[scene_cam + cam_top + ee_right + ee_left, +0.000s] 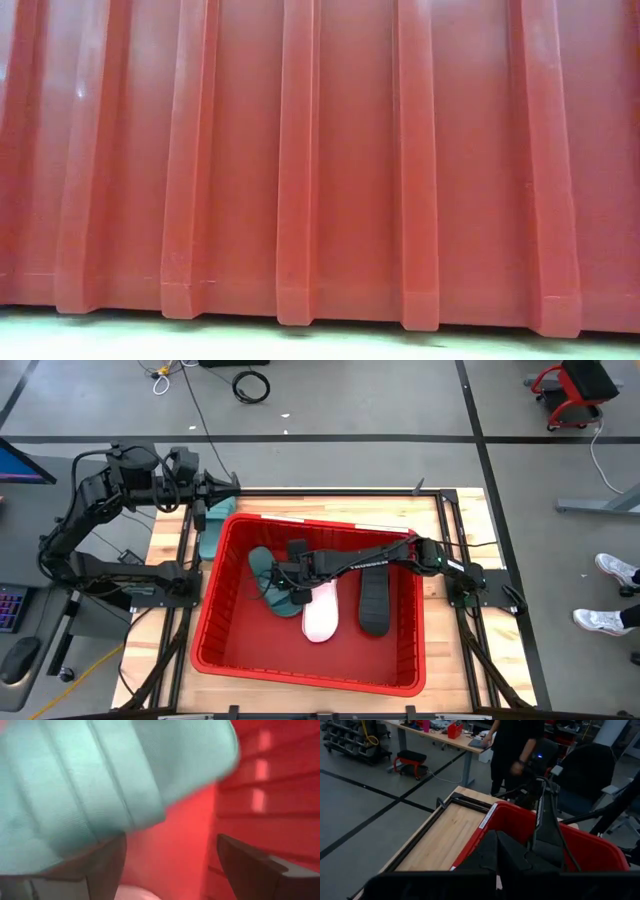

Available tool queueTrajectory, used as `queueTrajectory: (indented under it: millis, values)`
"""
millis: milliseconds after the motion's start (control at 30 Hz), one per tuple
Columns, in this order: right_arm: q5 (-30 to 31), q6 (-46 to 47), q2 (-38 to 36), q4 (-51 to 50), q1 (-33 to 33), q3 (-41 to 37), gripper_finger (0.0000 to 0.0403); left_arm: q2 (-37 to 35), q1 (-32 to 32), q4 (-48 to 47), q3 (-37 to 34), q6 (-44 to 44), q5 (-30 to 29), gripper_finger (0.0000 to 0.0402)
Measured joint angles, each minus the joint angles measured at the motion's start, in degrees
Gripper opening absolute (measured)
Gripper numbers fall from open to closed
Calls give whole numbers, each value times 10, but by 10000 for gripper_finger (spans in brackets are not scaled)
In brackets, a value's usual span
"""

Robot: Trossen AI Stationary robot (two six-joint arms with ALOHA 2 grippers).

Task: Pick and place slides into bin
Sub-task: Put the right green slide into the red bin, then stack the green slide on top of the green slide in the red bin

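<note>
Your right gripper (292, 582) inside the red bin (230, 540), fingers spread, empty, teal slide (262, 568) just beside it, white slide (321, 615) near, left gripper (228, 484) closed, empty, over the wooden table (470, 510), grey floor (380, 400) beyond.

two dark jointed arms (95, 510) with black cabling.

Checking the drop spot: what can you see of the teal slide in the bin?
The teal slide is dull green foam by its look, with a wide ribbed strap across the upper left of the right wrist view. It lies inside the red bin, toward its left side, angled, beside the white slide. The right gripper is over its near end, jaws open beside the strap area; whether they touch it I cannot tell. Part of the slide is hidden under the arm.
</note>
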Motion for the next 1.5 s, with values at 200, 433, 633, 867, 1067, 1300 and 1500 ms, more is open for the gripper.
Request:
queueTrajectory:
  millis: [200,433,633,867,1067,1300,1500]
  values:
    - [-139,35,3,11,10,58,313,6,0,10,0,5,0,26]
    - [-103,103,2,-17,-7,80,313,11,0,8,0,6,0,14]
    - [-112,105,3,-35,-11,37,313,10,0,8,0,6,0,9]
    - [-162,113,2,71,1,-20,313,10,0,9,0,14,0,28]
    - [-185,133,2,137,6,-22,313,13,1,9,0,26,-16,42]
    - [-168,149,-42,90,9,1,313,30,47,-57,0,-3,-90,97]
    - [-65,127,-144,-7,22,2,313,39,133,-109,-33,-68,-137,170]
